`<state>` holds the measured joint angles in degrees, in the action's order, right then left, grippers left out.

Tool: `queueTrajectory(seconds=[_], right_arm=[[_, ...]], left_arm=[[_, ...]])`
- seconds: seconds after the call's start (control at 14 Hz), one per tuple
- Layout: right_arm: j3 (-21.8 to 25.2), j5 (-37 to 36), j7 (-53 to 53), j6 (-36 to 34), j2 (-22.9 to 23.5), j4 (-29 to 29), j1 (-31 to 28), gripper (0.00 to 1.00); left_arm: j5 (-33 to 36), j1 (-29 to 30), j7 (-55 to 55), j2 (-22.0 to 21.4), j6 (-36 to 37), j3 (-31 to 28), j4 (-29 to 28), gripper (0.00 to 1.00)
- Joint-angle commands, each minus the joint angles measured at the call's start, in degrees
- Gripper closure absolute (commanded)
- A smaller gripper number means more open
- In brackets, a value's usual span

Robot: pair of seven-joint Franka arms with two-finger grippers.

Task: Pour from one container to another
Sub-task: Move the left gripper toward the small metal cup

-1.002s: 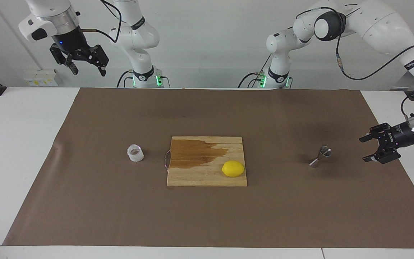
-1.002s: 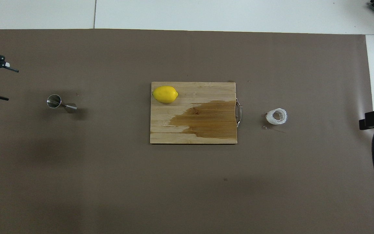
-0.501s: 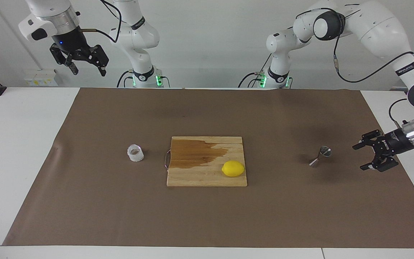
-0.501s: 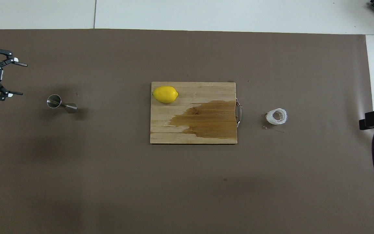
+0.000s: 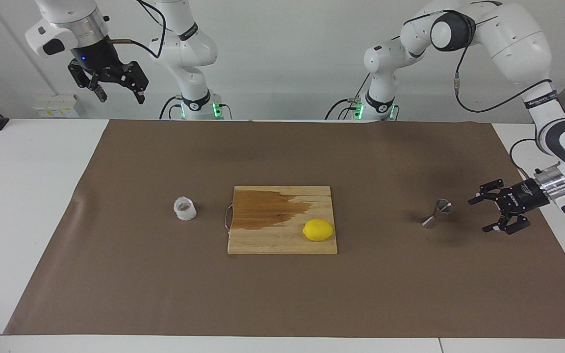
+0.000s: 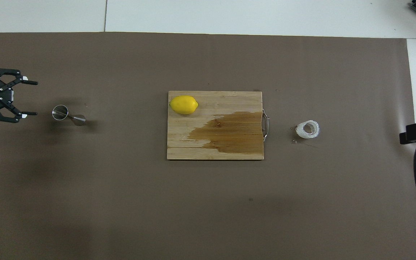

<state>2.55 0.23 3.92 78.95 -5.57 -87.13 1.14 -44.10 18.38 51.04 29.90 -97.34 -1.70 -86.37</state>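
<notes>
The clear crinkled plastic cup [image 5: 185, 208] stands upright on the brown mat toward the right arm's end; it also shows in the overhead view [image 6: 307, 129]. The steel jigger [image 5: 437, 214] stands on the mat toward the left arm's end, and shows in the overhead view [image 6: 68, 115]. My left gripper [image 5: 477, 215] is open and empty, turned sideways low over the mat, its opening facing the jigger with a gap between them; the overhead view [image 6: 36, 98] shows it too. My right gripper [image 5: 122, 98] is open and empty, and waits high up near its base.
A wooden cutting board [image 5: 282, 242] with a dark wet stain lies mid-table between cup and jigger. A lemon [image 5: 318, 230] sits on the board's corner farthest from the robots, on the jigger's side. The brown mat [image 5: 282, 294] covers most of the white table.
My left gripper has moved in from the table's end toward the jigger and come lower, still open. The right arm, cup and jigger have stayed put.
</notes>
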Motion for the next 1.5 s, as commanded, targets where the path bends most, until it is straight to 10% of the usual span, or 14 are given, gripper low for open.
queueTrajectory(seconds=[0.0,1.43], right_arm=[[-0.09,-0.41,-1.11,-0.46,-0.94,-0.68,-0.44,0.0],[-0.09,-0.41,-1.19,-0.46,-0.94,-0.68,-0.44,0.0]], left_arm=[[-4.4,-0.45,0.2,-5.27,-3.9,0.12,-10.54,0.0],[-17.24,0.7,-7.88,-2.47,-5.58,0.21,-19.97,0.0]])
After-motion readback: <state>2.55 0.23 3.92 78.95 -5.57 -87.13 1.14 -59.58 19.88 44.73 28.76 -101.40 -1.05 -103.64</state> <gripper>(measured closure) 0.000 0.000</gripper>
